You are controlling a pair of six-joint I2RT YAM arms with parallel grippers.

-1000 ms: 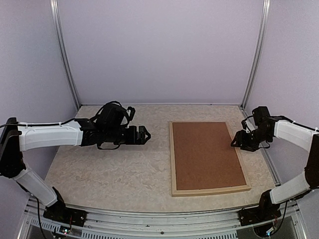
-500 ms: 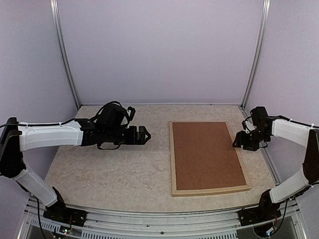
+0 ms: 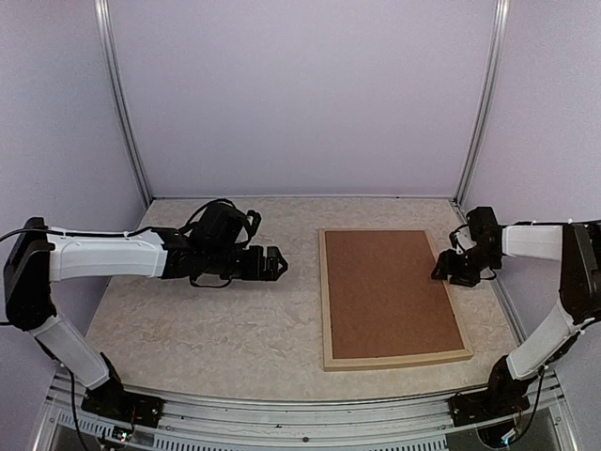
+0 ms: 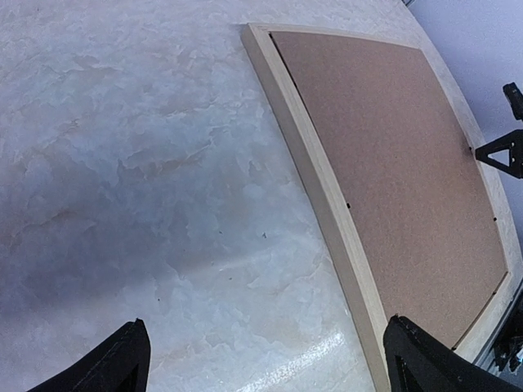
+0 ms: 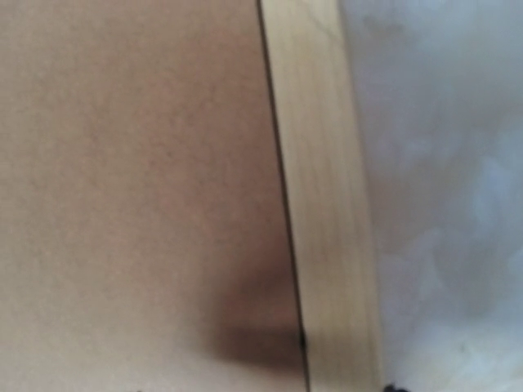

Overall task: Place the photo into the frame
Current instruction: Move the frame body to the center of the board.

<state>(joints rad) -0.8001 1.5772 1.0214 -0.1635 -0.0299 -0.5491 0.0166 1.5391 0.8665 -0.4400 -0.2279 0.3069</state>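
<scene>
The frame of pale wood lies flat on the right half of the table, and a brown backing board fills it. The photo is hidden from every view. My left gripper hovers over bare table left of the frame, jaws wide open and empty, pointing at the frame's left rail. My right gripper sits low at the frame's right rail, about a third of the way down from the far corner. Its jaws stand apart with nothing between them, and one fingertip hovers just above the board.
Marbled tabletop stretches left of the frame. Lilac walls enclose the back and both sides, with metal posts at the rear corners. An aluminium rail runs along the near edge between the arm bases.
My left gripper has slid slightly right and nearer to the frame. My right gripper has shifted a little toward the frame's right rail. The frame and board have not moved.
</scene>
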